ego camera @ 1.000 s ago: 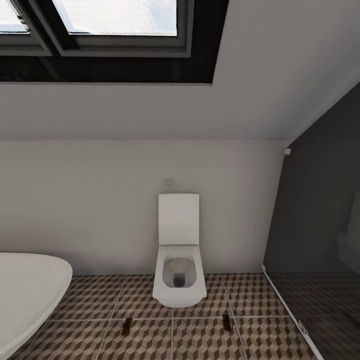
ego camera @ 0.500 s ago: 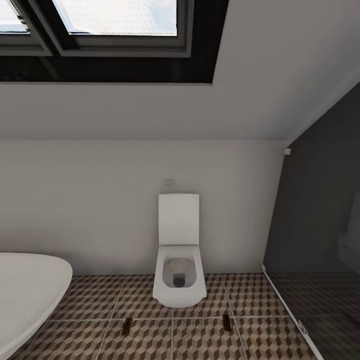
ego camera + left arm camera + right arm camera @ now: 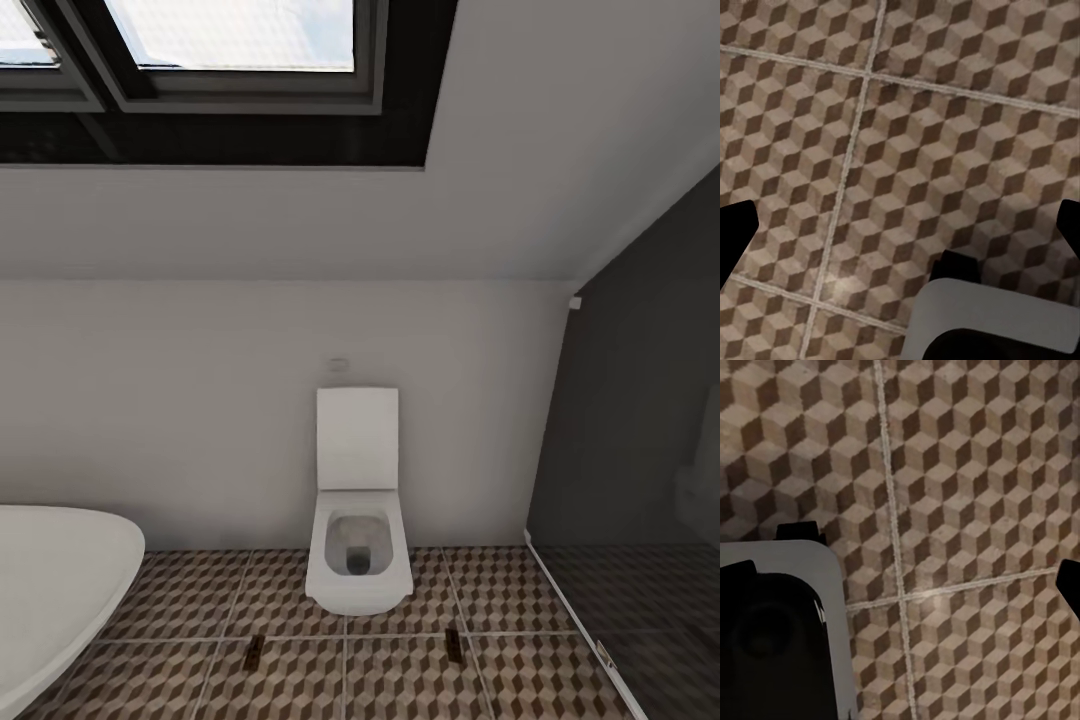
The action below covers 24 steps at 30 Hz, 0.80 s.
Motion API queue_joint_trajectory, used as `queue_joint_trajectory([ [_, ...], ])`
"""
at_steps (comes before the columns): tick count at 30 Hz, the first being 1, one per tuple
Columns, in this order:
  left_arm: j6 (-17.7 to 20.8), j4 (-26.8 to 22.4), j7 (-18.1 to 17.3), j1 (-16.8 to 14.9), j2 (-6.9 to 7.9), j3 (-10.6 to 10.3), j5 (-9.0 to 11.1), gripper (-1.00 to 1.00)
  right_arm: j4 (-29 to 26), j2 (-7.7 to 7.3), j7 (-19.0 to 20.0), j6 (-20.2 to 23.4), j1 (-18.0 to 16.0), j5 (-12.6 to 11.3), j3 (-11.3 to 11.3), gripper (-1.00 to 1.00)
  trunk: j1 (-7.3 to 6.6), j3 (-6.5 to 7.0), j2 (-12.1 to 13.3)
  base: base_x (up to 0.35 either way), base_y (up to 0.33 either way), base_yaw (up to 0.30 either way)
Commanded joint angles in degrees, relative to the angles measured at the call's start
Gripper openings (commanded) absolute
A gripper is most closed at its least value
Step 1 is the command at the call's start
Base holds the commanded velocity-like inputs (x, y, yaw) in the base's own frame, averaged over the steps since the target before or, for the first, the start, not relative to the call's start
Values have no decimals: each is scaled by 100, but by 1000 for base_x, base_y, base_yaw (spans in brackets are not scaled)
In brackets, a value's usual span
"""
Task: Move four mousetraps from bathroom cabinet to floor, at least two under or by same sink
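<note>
The bathroom floor (image 3: 400,680) of cube-patterned tiles runs along the bottom of the head view. Two small flat brown rectangles (image 3: 257,648) (image 3: 453,643) lie on it in front of the toilet; they look like mousetraps, but they are too small to be sure. The cabinet and the sink are out of view. In the left wrist view my left gripper (image 3: 900,229) hangs over bare floor tiles (image 3: 907,112), its black fingertips wide apart and nothing between them. My right gripper (image 3: 900,581) is open in the same way over the floor tiles (image 3: 967,472).
A white toilet (image 3: 358,545) with its lid up stands against the far wall. A white rounded tub (image 3: 50,590) is at the lower left. A dark glass shower screen (image 3: 640,450) closes off the right. A grey-white part of my own body (image 3: 990,315) (image 3: 787,622) shows beside each gripper.
</note>
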Motion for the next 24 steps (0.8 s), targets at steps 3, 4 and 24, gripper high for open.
queue_joint_trajectory([
  [3, -24, 0, 1, -4, -4, 15, 39, 100, 14, 13, 2, -52, -8, 35, -42, 100, 0, -7, -4, 0, 0, 0],
  [4, -24, 0, 1, -4, -4, 15, 39, 100, 14, 13, 2, -52, -8, 35, -42, 100, 0, -7, -4, 0, 0, 0],
  [24, -28, 0, -1, -4, -5, -7, 34, 100, 2, 28, 25, -73, -8, 50, -39, 100, 0, -7, -4, 0, 0, 0],
])
